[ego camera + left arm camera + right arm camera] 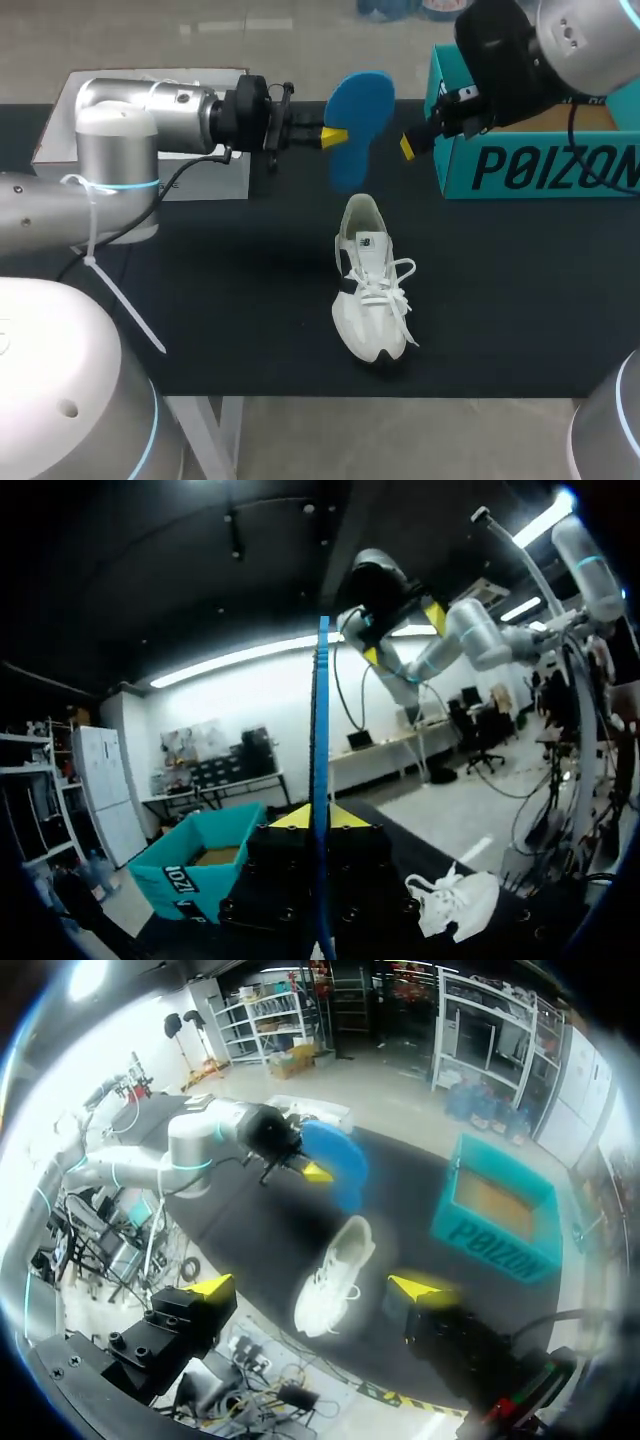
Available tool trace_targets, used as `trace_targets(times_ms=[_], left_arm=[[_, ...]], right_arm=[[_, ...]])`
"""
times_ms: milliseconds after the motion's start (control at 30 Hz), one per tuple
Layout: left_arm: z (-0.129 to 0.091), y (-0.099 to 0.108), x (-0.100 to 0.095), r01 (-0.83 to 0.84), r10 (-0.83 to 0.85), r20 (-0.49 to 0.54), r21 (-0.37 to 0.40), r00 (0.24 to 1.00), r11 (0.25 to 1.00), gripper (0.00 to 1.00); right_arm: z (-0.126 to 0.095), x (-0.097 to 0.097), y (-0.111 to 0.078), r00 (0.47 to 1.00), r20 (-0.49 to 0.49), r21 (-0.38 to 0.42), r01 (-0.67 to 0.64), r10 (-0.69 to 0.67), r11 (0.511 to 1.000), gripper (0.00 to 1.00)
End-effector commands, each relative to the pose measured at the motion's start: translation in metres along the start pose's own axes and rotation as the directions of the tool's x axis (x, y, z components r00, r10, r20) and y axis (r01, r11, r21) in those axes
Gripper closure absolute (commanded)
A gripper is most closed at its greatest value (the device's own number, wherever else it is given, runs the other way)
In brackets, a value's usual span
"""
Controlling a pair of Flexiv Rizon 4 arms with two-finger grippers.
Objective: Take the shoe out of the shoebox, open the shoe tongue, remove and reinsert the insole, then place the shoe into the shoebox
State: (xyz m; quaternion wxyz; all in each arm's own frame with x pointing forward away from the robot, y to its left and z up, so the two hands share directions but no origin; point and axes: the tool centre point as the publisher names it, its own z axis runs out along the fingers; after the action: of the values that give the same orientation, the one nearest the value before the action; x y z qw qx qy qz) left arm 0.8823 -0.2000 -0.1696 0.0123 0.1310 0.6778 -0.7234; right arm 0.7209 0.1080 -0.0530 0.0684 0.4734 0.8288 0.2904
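Blue foam insole (358, 115) is held, clamped in left pincer (335, 137), above black table (240, 290). Right pincer (315, 1288) is spread wide, empty. White laced sneaker (372, 290) is laid on table.

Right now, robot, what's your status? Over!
Left fingers shut on blue insole, held above the table. Right fingers open, empty, beside the shoebox. White shoe out on the table. Nothing between insole and shoe.

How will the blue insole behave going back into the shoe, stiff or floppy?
Likely light and bendy: the insole looks thin edge-on in the left wrist view. It holds its shape in the left gripper, so not limp. It may buckle if forced into the shoe.
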Motion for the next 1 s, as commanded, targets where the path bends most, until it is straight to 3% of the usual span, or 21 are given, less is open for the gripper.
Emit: trace_targets(times_ms=[33, 100, 333, 1000], left_arm=[[-0.0038, 0.002, 0.0003, 0.36, -0.362, -0.002, 0.111, 0.932, 0.926, 1.0], [-0.0042, 0.0027, 0.0002, 0.399, -0.402, 0.001, 0.11, 0.916, 0.91, 1.0], [-0.0041, -0.0016, 0.0003, 0.434, -0.441, -0.03, 0.241, 0.897, 0.868, 1.0], [-0.0041, -0.0016, 0.0003, 0.434, -0.441, -0.03, 0.241, 0.897, 0.868, 1.0]], right_arm=[[0.002, 0.0004, 0.0017, 1.0, 0.002, 0.003, -0.002, 0.002, 1.0, 0.0], [0.002, 0.0004, 0.0017, 1.0, 0.002, 0.003, -0.002, 0.002, 1.0, 0.0], [0.002, 0.0004, 0.0017, 1.0, 0.002, 0.003, -0.002, 0.002, 1.0, 0.0], [0.002, 0.0004, 0.0017, 1.0, 0.002, 0.003, -0.002, 0.002, 1.0, 0.0]])
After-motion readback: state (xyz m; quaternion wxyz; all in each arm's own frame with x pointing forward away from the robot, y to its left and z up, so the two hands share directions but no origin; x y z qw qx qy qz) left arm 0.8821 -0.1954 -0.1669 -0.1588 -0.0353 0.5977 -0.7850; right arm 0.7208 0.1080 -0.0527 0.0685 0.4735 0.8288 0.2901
